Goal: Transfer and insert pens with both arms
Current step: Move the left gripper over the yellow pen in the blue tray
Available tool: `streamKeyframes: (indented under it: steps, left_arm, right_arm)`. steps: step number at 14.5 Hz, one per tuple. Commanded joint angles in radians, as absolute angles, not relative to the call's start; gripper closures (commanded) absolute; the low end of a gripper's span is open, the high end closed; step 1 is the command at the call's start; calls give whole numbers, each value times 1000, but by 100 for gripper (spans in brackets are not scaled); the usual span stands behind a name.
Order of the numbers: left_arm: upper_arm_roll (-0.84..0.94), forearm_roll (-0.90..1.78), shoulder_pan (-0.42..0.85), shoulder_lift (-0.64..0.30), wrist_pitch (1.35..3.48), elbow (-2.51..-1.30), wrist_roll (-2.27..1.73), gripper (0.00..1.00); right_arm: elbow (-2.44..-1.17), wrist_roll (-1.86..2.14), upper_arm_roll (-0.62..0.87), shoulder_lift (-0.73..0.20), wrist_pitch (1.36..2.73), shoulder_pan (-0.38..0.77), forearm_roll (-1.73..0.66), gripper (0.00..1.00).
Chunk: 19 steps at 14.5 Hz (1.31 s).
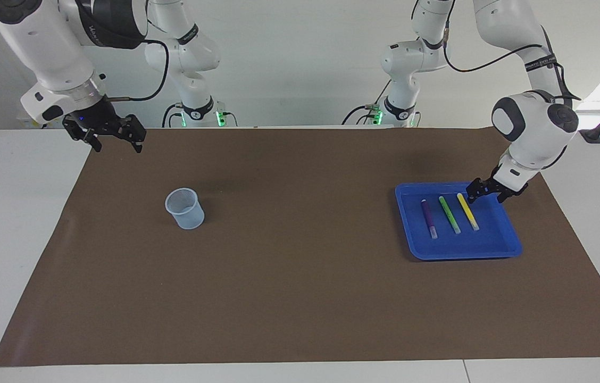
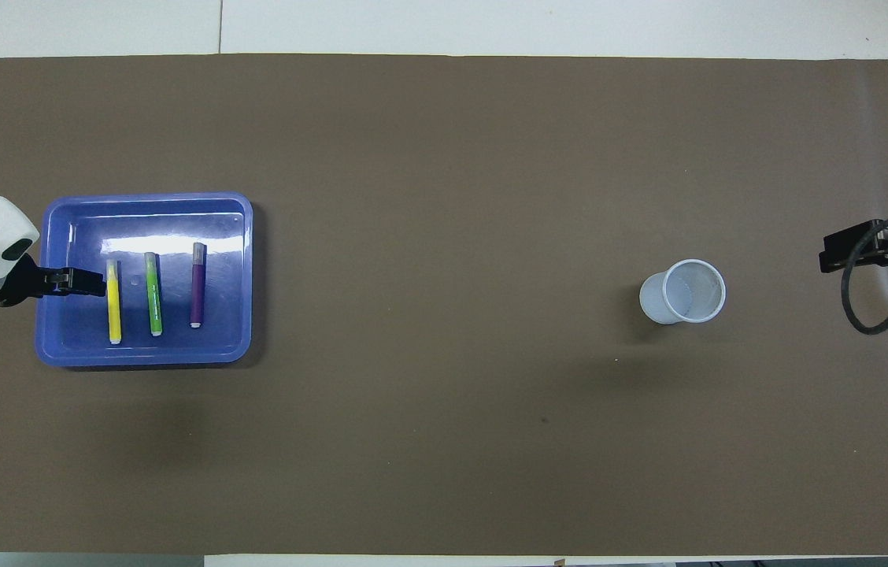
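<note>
While the cup point(image 1: 185, 208) stands empty, three pens point(image 1: 449, 214) lie in the tray point(image 1: 507, 247).

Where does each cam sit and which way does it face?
Facing view: high across the table, looking at the robots; both arms show, cut off at the top, left gripper at the yellow pen, right gripper waiting.
Overhead view: above the robots' end, looking steeply down; only wrists and grippers show.
Shared: blue tray, three pens, cup, half a turn apart.

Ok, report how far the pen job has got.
Nothing is inserted: the cup is empty, and the purple pen, green pen and yellow pen lie in the blue tray. In hand: the left tool is at the yellow pen. The right tool waits. All transfers remain.
</note>
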State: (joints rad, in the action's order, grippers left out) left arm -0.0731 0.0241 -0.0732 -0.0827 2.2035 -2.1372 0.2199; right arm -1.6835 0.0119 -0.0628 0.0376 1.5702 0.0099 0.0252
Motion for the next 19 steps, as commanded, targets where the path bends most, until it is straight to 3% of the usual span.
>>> streamKeyframes:
  steps: [1, 5, 14, 19]
  left_arm:
    - [-69, 23, -78, -101, 2192, -2099, 235, 0]
    - [-69, 8, -75, -117, 2143, -2057, 235, 0]
    - [-66, -12, -64, -123, 2221, -2138, 235, 0]
    - [-66, -11, -57, -143, 2299, -2200, 226, 9]
  right_arm:
    - [-1697, 32, -61, 52, 1562, 5, 23, 0]
    - [-1697, 32, -61, 52, 1562, 5, 23, 0]
    - [-1697, 32, -61, 52, 1562, 5, 23, 0]
    - [-1697, 32, -61, 52, 1562, 5, 23, 0]
